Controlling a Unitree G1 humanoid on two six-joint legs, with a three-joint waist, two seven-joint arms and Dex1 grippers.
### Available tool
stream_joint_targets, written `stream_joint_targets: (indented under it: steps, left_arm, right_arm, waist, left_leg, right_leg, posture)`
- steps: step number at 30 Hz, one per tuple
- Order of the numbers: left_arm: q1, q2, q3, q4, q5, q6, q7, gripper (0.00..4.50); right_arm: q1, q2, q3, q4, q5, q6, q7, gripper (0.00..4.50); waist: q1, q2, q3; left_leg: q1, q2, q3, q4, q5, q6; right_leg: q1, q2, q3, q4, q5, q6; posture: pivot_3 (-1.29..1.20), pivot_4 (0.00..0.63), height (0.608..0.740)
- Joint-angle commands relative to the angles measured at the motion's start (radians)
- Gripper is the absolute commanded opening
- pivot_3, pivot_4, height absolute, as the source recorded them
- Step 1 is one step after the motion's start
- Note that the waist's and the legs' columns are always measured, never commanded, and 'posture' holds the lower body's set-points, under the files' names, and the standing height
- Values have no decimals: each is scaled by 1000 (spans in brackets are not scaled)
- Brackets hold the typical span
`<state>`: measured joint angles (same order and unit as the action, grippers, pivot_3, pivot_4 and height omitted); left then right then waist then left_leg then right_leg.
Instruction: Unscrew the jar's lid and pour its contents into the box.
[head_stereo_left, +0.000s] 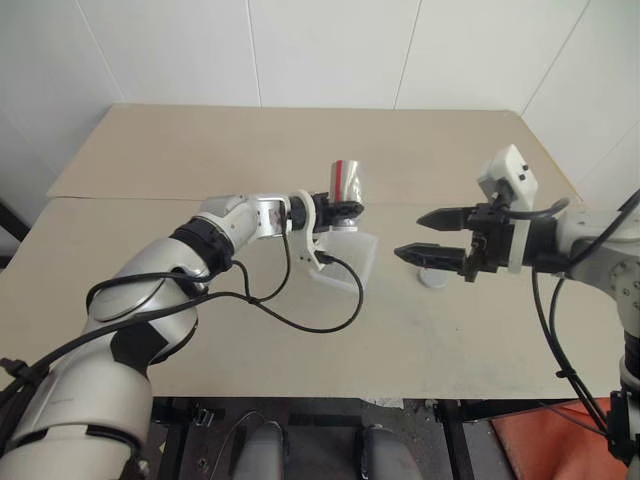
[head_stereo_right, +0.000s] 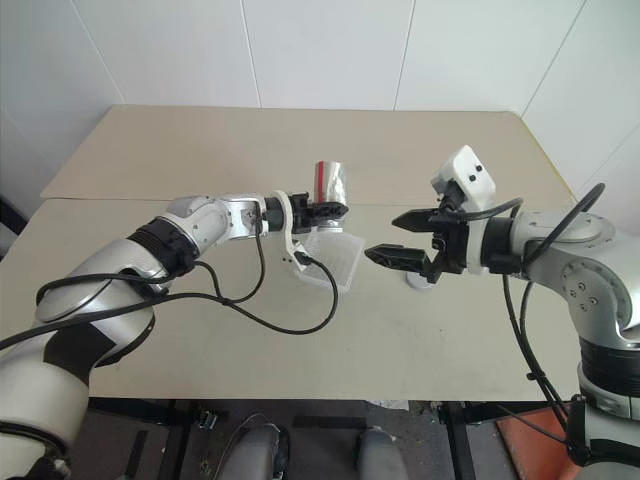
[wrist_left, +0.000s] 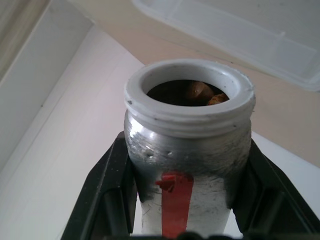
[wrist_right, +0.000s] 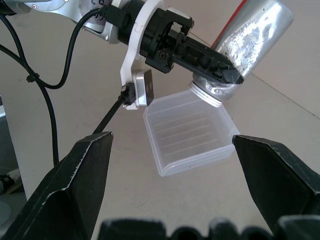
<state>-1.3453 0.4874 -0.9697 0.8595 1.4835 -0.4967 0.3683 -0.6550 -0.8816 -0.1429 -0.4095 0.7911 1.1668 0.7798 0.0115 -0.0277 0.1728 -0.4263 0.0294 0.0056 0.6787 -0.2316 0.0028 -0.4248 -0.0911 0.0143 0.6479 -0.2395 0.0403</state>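
One jar, lidless, clamped in left gripper directly above box, mouth tilted down toward tray, long axis slanting; brown contents still inside. Right gripper beside box, splayed wide, empty.

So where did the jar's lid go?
The lid lies on the table, on the robot's right, beneath the open right gripper and right of the box.

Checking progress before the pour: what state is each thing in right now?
jar: lid off, tipped over the box, mouth down
contents: brown bits inside the jar
box: on the table, nothing visible in it
lid: flat on the table
left gripper: shut on jar
right gripper: open, holding nothing
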Motion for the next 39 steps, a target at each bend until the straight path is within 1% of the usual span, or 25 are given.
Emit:
stream_joint_targets:
  steps: [1, 3, 4, 6, 7, 9, 10, 11, 13, 14, 16, 18, 23, 25, 26, 29, 30, 31, 34, 35, 36, 37, 39]
  left_arm:
    - [18, 2, 163, 11, -250, -47, -149, 2248]
    - [68, 6, 288, 6, -452, -87, -249, 2248]
    - [110, 3, 378, -20, -596, -52, -371, 2248]
    - [167, 0, 514, -54, -805, -17, -506, 2248]
    - [203, -21, 597, -95, -921, 76, -586, 2248]
    - [253, -79, 751, -189, -1153, 320, -749, 2248]
    - [268, -99, 806, -225, -1220, 407, -784, 2248]
    - [270, -113, 833, -252, -1224, 518, -776, 2248]
    - [251, -125, 883, -270, -1270, 729, -810, 2248]
    - [261, -133, 933, -289, -1337, 792, -832, 2248]
    - [262, -149, 1015, -301, -1420, 931, -819, 2248]
    - [299, -144, 1020, -319, -1415, 901, -788, 2248]
    - [334, -132, 1033, -343, -1454, 945, -797, 2248]
    - [319, -118, 1018, -311, -1430, 869, -768, 2248]
    - [311, -94, 968, -294, -1368, 784, -744, 2248]
    - [246, 8, 755, -264, -1107, 436, -643, 2248]
    - [226, 33, 697, -261, -1034, 347, -605, 2248]
    - [213, 48, 662, -253, -990, 289, -578, 2248]
    - [173, 104, 417, -291, -674, 66, -467, 2248]
    - [165, 108, 367, -293, -613, 26, -448, 2248]
    - [164, 102, 334, -290, -570, 9, -432, 2248]
    - [162, 100, 284, -285, -496, 0, -399, 2248]
    - [153, 104, 142, -278, -275, 17, -300, 2248]
  right_arm:
    - [-2, -4, -24, -27, 11, -31, -2, 4433]
    - [3, 1, -30, -27, 16, -31, -7, 4433]
    - [8, 1, -33, -29, 15, -35, -9, 4433]
    - [17, 3, -41, -30, 17, -41, -14, 4433]
    - [21, 8, -46, -30, 20, -42, -20, 4433]
    - [28, 18, -54, -31, 24, -45, -33, 4433]
    - [31, 22, -56, -31, 26, -48, -37, 4433]
    - [33, 27, -58, -31, 28, -50, -42, 4433]
    - [33, 37, -60, -29, 33, -52, -48, 4433]
    - [32, 43, -60, -29, 36, -52, -53, 4433]
    - [30, 53, -62, -28, 40, -51, -63, 4433]
    - [29, 60, -70, -29, 48, -47, -70, 4433]
    - [29, 64, -73, -37, 56, -44, -85, 4433]
    - [29, 64, -73, -37, 59, -48, -88, 4433]
    - [28, 64, -71, -36, 60, -50, -89, 4433]
    - [29, 60, -62, -36, 53, -63, -88, 4433]
    - [29, 59, -59, -36, 50, -66, -87, 4433]
    - [30, 59, -57, -36, 47, -68, -87, 4433]
    - [34, 66, -52, -38, 46, -77, -92, 4433]
    - [34, 70, -49, -37, 45, -80, -94, 4433]
    - [32, 73, -47, -36, 46, -82, -97, 4433]
    - [31, 77, -46, -34, 47, -83, -100, 4433]
    - [22, 95, -63, -27, 69, -71, -113, 4433]
  waist:
    - [0, 0, 0]
    - [-3, 0, 0]
    - [-4, 0, 0]
    - [-9, 0, 0]
    - [-10, 0, 0]
    - [-11, 0, 0]
    - [-11, 0, 0]
    - [-11, 0, 0]
    - [-11, 0, 0]
    - [-12, 0, 0]
    - [-16, 0, 0]
    - [-22, 0, 0]
    - [-23, 0, 0]
    - [-23, 0, 0]
    - [-23, 0, 0]
    - [-22, 0, 0]
    - [-20, 0, 0]
    - [-17, 0, 0]
    - [-2, 1, 0]
    - [2, 1, -1]
    - [4, 2, -1]
    - [4, 2, -1]
    - [1, 2, -1]
  left_leg:
    - [0, 0, 0, 0, 0, 0]
    - [0, 0, 0, 0, 0, 0]
    - [1, 0, 0, 0, 0, 0]
    - [1, 1, 0, 0, 0, 0]
    - [1, 1, 0, 0, 0, 0]
    - [1, 1, 0, 1, 0, 0]
    - [1, 1, 0, 2, 0, 0]
    - [0, 1, -1, 2, 0, 0]
    - [1, 0, -2, 2, 0, 0]
    - [1, 0, -2, 2, 0, 0]
    - [2, 0, -2, 2, 0, 0]
    - [2, 0, -2, 2, 0, 0]
    - [2, 0, -2, 2, 0, 0]
    - [2, 0, -2, 2, 0, 0]
    - [2, 0, -2, 2, 0, 0]
    - [2, 0, -2, 1, 0, 0]
    - [2, 0, -2, 1, 0, 0]
    - [2, 0, -2, 1, 0, 0]
    - [2, -1, -1, 1, 0, 0]
    - [2, -1, -1, 1, 0, 0]
    - [2, -2, -1, 1, 0, 0]
    - [2, -2, 0, 1, 0, 0]
    - [3, -2, 0, 2, 0, 0]
  right_leg:
    - [0, 0, 0, 0, 0, 0]
    - [0, 0, 0, 0, 0, 0]
    - [0, 0, 0, 0, 0, 0]
    - [0, 0, 0, 0, 0, 0]
    - [0, 0, 0, 0, 0, 0]
    - [1, 0, 0, 0, 0, 0]
    - [1, 0, 0, 1, 0, 0]
    - [1, 0, -1, 1, 0, 0]
    - [2, 0, -1, 1, 0, 0]
    - [3, 0, -1, 1, 0, 0]
    - [3, 0, -1, 1, 0, 0]
    - [3, 1, -1, 1, 0, 0]
    - [3, 1, -1, 1, 0, 0]
    - [3, 1, -1, 1, 0, 0]
    - [3, 1, -1, 1, 0, 0]
    - [2, 1, -1, 0, 0, 0]
    - [2, 1, 0, 0, 1, 0]
    - [2, 0, 0, 0, 1, 0]
    - [3, 0, 0, -1, 1, 0]
    - [4, -1, 0, -1, 1, 0]
    - [4, -1, 0, -1, 1, 0]
    - [5, -1, 0, -1, 1, 0]
    - [4, -1, 0, -1, 1, 0]
  posture:
    - [0, 150, 740]
    - [0, 150, 740]
    - [0, 150, 740]
    - [0, 150, 740]
    - [0, 150, 740]
    - [0, 150, 740]
    - [0, 150, 740]
    - [0, 150, 740]
    - [0, 150, 740]
    - [0, 150, 740]
    - [0, 150, 740]
    - [0, 150, 740]
    - [0, 150, 740]
    - [0, 150, 740]
    - [0, 150, 740]
    - [0, 150, 740]
    - [0, 150, 740]
    - [0, 150, 740]
    - [0, 150, 740]
    - [0, 150, 740]
    - [0, 150, 740]
    - [0, 150, 740]
    - [0, 150, 740]
